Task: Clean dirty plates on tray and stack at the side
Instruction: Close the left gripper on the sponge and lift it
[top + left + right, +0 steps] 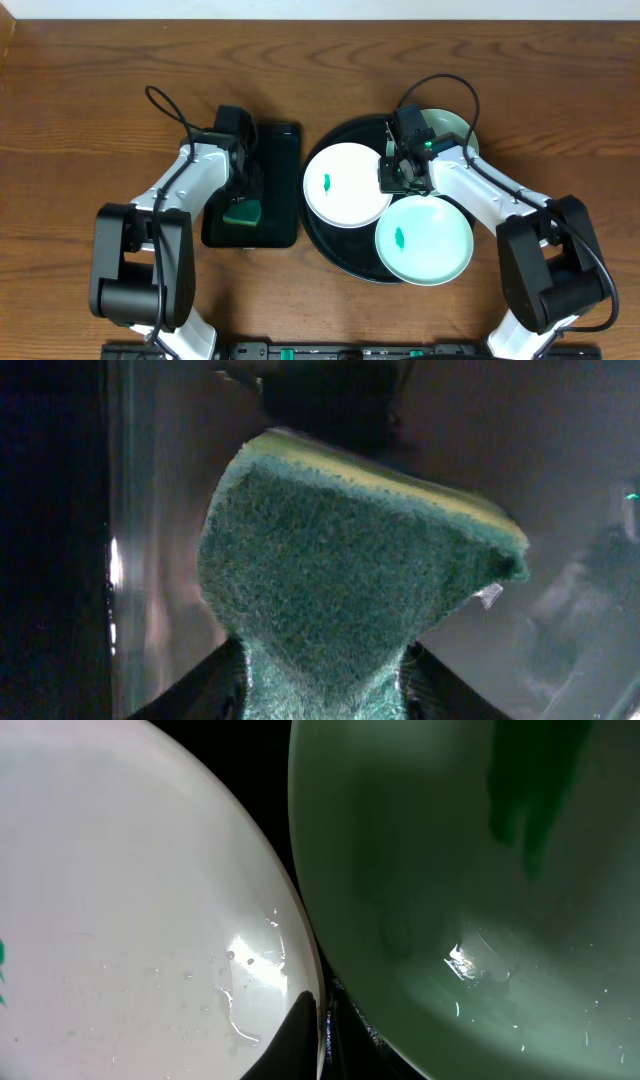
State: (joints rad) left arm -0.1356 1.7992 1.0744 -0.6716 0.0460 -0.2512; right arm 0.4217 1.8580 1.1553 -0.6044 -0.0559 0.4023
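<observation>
R wrist cam: two plates close up, rim to rim.
White plate (pixel 130 900) fills the left, w/ a bit of green smear (pixel 3 960) at the far left edge. Mint plate (pixel 470 870) fills the right, dark green smear at its top. Black strip of tray (pixel 245 750) btwn them. Wet glints on both. Right gripper (pixel 312 1042) at btm centre, closed, dark fingertip (pixel 298 1032) over the white rim.

Three plates (pixel 345 185), seemingly; two trays (pixel 325 245); one sponge (pixel 242 211).

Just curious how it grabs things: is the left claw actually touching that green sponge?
Touching. The left wrist view shows the sponge squeezed narrow between the two dark fingers of the left gripper.
</observation>
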